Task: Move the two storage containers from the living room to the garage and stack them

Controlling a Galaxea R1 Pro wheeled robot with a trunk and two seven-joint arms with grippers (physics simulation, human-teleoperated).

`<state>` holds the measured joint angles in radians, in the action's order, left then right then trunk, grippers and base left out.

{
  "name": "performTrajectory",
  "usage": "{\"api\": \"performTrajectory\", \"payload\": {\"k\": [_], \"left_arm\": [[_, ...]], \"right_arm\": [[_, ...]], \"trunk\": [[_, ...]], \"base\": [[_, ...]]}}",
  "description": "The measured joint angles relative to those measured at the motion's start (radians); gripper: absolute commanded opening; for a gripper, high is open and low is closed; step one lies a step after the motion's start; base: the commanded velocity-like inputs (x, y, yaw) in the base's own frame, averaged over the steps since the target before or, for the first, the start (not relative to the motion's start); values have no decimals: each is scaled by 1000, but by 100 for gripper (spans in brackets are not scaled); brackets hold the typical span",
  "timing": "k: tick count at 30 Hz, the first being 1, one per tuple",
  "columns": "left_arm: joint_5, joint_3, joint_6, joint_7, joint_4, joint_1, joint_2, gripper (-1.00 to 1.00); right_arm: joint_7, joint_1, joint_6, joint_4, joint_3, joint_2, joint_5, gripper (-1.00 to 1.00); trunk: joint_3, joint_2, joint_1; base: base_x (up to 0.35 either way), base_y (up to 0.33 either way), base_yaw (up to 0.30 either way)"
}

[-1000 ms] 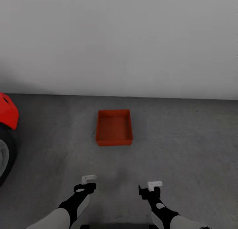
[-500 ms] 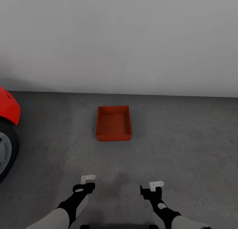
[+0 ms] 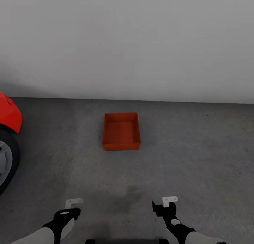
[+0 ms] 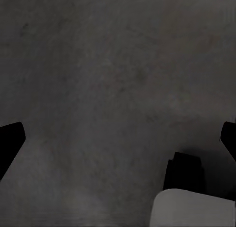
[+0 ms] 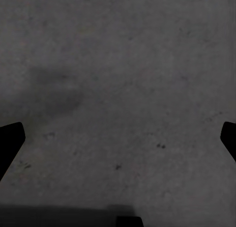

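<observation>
the pale grey wall (image 3: 127, 43) rises far ahead of both grippers, above the dark concrete floor (image 3: 197, 156). a red car (image 3: 8, 131) sits off beyond the left gripper (image 3: 70, 207). one orange-red storage container (image 3: 121, 131) rests well ahead, between both. the right gripper (image 3: 165, 203) and the left are spread wide, holding nothing.
</observation>
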<state>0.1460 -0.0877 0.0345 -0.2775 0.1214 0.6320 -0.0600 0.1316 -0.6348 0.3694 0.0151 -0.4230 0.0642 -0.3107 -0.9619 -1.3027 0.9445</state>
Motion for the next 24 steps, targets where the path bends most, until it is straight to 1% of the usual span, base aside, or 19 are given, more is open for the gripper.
{"api": "performTrajectory", "payload": {"k": [6, 8, 9, 10, 11, 14, 16, 17, 19, 21, 22, 23, 24], "left_arm": [[-1, 6, -1, 1, -41, 0, -8, 100], [-1, 8, -1, 1, -71, 0, -12, 100], [0, 8, -3, 1, -92, 0, -29, 100], [0, 8, -3, 1, -96, 0, -34, 100], [2, 9, -5, 3, -110, -1, -50, 100], [8, 9, -5, 3, -117, -5, -56, 100], [28, 9, -5, 4, -119, -8, -59, 100], [48, 9, -5, 6, -120, -9, -63, 100], [61, 9, -5, 7, -120, -10, -67, 100], [66, 8, -5, 7, -120, -10, -69, 100], [74, 9, -5, 8, -120, -11, -74, 100], [79, 9, -5, 9, -121, -12, -80, 100], [84, 8, -5, 10, -120, -10, -90, 100]], "right_arm": [[1, -1, -1, 0, -1, 1, 0, 100], [1, 0, -1, 0, -1, 1, 1, 100], [0, 0, -1, 0, -1, 1, 1, 100], [0, 0, -1, 0, -1, 1, 1, 100], [-1, 0, -1, 0, -2, 1, 2, 100], [-2, 0, -1, 0, -2, 1, 3, 100], [-4, 0, -2, 0, -2, 1, 3, 100], [-4, 0, -2, 0, -2, 1, 3, 100], [-4, 0, -2, 0, -2, 1, 3, 100], [-4, 0, -2, 0, -2, 1, 3, 100], [-5, 0, -2, -1, -2, 2, 3, 100], [-5, 0, -5, -9, -2, -2, 3, 100], [-3, 0, -13, -28, -2, -23, 5, 100]], "trunk": [[0, 0, 0], [0, 0, 0], [0, 0, 0], [0, 0, 0], [0, 0, 0], [0, 0, 0], [0, 0, 0], [0, 0, 0], [0, 0, 0], [0, 0, 0], [0, 0, 0], [0, 0, 0], [0, 0, 0]], "base": [[0, 0, 0], [0, 0, 0], [0, 0, 0], [0, 0, 0], [0, 0, 0], [0, 0, 0], [0, 0, 0], [0, 0, 0], [0, 0, 0], [0, 0, 0], [0, 0, 0], [0, 0, 0], [0, 0, 0]]}}
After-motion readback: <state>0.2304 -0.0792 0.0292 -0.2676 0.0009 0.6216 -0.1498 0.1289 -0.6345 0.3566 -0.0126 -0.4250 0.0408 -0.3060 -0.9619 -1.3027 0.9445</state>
